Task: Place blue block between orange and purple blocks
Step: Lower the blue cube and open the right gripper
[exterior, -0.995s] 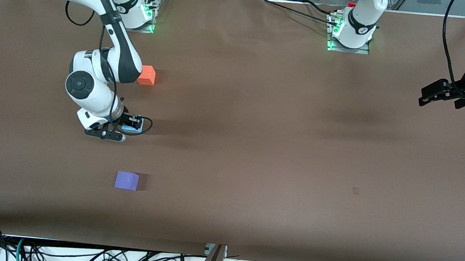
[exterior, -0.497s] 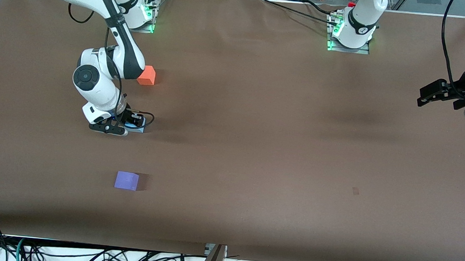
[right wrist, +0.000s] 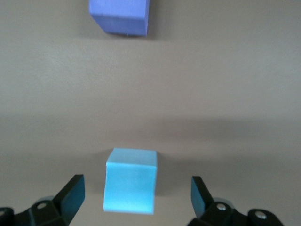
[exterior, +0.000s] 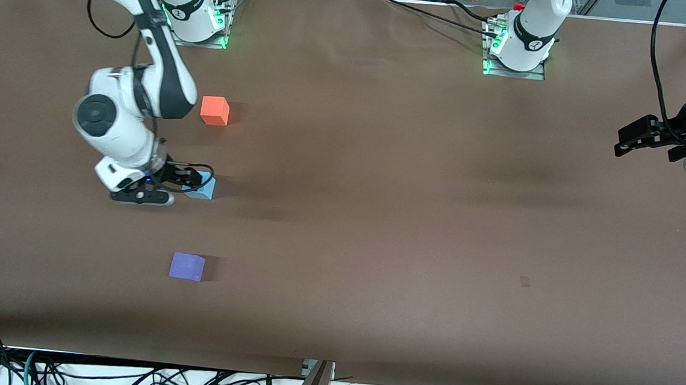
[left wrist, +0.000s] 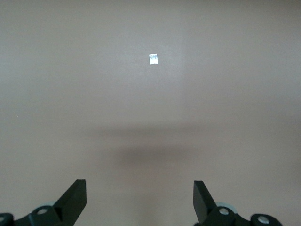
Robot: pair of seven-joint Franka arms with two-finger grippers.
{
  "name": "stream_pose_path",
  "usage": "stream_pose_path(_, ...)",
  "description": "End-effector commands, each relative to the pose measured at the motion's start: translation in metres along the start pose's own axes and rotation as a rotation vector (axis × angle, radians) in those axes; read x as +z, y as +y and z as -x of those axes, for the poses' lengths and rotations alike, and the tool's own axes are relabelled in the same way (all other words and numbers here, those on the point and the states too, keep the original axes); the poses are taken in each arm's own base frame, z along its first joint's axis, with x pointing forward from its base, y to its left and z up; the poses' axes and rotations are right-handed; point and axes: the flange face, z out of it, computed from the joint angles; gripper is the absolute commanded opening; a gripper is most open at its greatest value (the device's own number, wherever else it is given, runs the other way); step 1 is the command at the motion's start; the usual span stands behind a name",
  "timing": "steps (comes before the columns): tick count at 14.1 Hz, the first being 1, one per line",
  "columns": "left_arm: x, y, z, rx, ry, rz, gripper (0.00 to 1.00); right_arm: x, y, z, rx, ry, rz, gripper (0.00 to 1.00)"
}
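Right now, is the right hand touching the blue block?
Apart. The right wrist view shows the blue block on the table between the open fingers of the right hand, gaps both sides.

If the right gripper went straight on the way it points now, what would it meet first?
Probably the blue block, which sits on the table directly ahead of the open right gripper, between its jaws; the purple block lies off to one side of that line.

— Brown table (exterior: 377, 219)?
— Carries three cubes toward the right arm's end: orange block (exterior: 214, 111) farthest from the camera, blue block (exterior: 201, 187) between, purple block (exterior: 187, 266) nearest.
— Touching?
— No, well apart.
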Motion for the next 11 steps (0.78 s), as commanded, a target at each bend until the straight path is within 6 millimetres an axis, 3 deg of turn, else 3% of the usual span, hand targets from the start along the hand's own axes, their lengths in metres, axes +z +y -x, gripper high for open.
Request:
stream_pose_path(1, -0.007, 0.0, 0.0, 0.02, 0.002, -0.007, 1.0, -0.07, 0.004, -0.018, -0.065, -0.052, -0.014, 1.0)
stream_pose_path(3, -0.007, 0.0, 0.0, 0.02, 0.002, -0.007, 1.0, -0.122, 0.008, -0.024, -0.066, -0.108, -0.01, 1.0)
stream_pose_path(6, -0.007, -0.001, 0.0, 0.018, 0.002, -0.007, 1.0, -0.184, 0.029, -0.024, -0.053, -0.153, 0.008, 1.0)
stream_pose_path(11, -0.007, -0.001, 0.0, 0.018, 0.002, -0.007, 1.0, -0.25, 0.048, -0.007, -0.062, -0.144, -0.027, 1.0)
